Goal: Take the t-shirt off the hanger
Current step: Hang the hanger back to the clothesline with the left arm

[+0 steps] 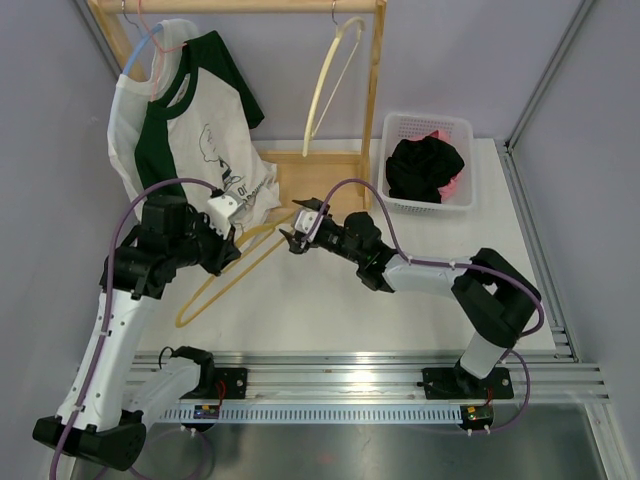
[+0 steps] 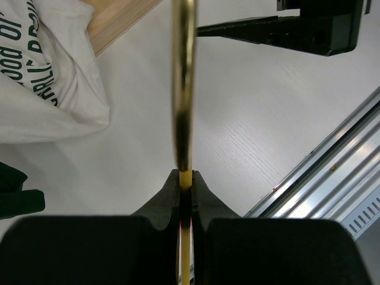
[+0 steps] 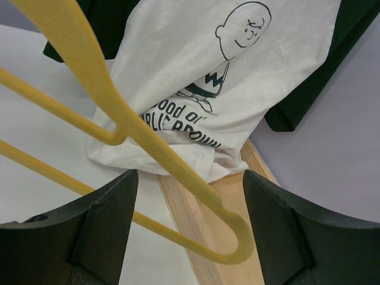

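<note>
The white t-shirt (image 1: 190, 130) with green sleeves and a cartoon print hangs from the top left of the wooden rack on a blue and pink hanger (image 1: 150, 50). Its hem rests on the rack's base. It also shows in the left wrist view (image 2: 47, 89) and the right wrist view (image 3: 225, 77). A bare yellow hanger (image 1: 215, 290) lies slanted over the table. My left gripper (image 1: 232, 248) is shut on its bar (image 2: 183, 89). My right gripper (image 1: 292, 240) is open, and one end of the yellow hanger lies between its jaws, untouched.
A cream hanger (image 1: 335, 80) hangs at the right end of the rack. The rack's wooden base (image 1: 320, 170) lies just beyond both grippers. A white basket (image 1: 430, 118) with black and pink clothes stands at the back right. An aluminium rail (image 1: 380, 365) runs along the near edge.
</note>
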Robot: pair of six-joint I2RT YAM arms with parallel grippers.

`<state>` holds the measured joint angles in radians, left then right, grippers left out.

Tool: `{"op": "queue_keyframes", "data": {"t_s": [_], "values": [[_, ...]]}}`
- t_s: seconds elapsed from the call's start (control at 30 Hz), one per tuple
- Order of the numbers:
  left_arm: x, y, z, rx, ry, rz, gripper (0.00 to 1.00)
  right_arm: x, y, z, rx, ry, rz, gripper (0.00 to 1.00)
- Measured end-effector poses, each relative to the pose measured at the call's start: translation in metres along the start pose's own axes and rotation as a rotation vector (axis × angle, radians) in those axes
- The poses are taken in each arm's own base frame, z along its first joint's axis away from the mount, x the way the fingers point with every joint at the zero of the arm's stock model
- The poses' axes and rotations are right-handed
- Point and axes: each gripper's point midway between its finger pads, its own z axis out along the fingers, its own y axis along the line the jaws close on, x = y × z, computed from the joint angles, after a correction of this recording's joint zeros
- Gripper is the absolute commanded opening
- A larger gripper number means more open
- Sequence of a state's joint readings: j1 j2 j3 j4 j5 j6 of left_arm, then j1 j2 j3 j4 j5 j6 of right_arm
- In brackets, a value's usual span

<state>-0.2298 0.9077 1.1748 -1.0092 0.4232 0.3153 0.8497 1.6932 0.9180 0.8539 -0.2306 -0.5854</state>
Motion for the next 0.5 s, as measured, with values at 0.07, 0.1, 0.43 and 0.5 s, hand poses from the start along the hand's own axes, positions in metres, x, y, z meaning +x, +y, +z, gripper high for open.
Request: {"op": "queue_keyframes", "data": {"t_s": [0.07,0.1,0.43,0.5], "values": [[-0.002,0.000,-0.001,0.000,-0.005,0.002,0.00,0.003,0.003,0.004,0.005,0.020,-0.022,0.67],[-0.002,-0.001,-0.002,0.000,-0.006,0.003,0.00,0.004,0.004,0.005,0.006,0.024,-0.031,0.62],[-0.011,-0.001,-0.009,-0.017,-0.057,0.024,0.00,0.019,0.016,0.010,-0.020,0.093,-0.097,0.18],[-0.012,-0.002,-0.013,-0.023,-0.072,0.024,0.00,0.017,0.018,0.011,-0.024,0.086,-0.098,0.17]]}}
